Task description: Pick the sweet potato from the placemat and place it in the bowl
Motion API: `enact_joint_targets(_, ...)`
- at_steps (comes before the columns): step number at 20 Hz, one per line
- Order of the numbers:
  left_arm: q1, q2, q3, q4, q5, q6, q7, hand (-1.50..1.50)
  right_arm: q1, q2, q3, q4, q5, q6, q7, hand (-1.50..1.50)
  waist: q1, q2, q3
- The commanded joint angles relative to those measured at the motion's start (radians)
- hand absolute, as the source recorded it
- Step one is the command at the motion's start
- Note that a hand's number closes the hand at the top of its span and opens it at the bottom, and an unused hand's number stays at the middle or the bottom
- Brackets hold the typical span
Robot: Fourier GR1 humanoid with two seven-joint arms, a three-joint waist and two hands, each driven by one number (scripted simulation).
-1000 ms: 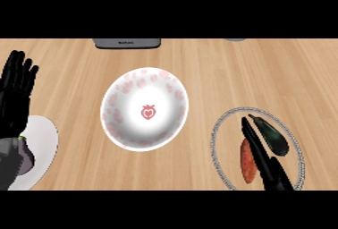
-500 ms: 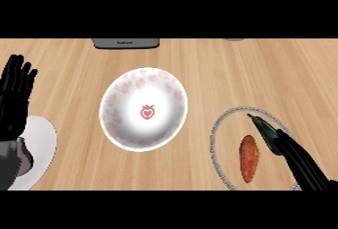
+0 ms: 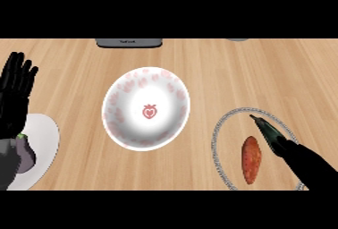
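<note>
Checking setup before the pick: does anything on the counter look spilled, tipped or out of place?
Nothing stands out. The sweet potato lies intact on the round placemat, and the bowl sits upright beside it.

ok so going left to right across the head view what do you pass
left hand → white plate → bowl → sweet potato on the placemat → right hand
</note>
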Motion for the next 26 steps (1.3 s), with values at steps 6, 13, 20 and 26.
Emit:
enact_joint_targets(6,-0.074,-0.062,0.024,0.064,-0.042,-0.027,0.012,0.0,-0.085,0.07,-0.063,0.014,-0.124,0.218,0.1,-1.5,-0.001,0.0,0.003)
enact_joint_targets(13,0.039,-0.055,0.082,-0.01,-0.052,-0.074,-0.003,0.0,-0.082,0.148,-0.088,0.117,-0.074,0.259,0.039,-1.5,0.006,-0.002,0.003)
enact_joint_targets(20,-0.062,-0.097,0.08,-0.006,-0.112,-0.037,0.08,0.0,-0.085,0.25,-0.029,0.279,0.087,0.217,-0.062,-1.5,0.001,-0.001,0.003)
enact_joint_targets(26,0.021,-0.152,0.091,0.002,-0.156,-0.068,-0.02,0.0,-0.133,0.299,-0.059,0.401,0.143,0.213,-0.146,-1.5,0.004,0.0,0.003)
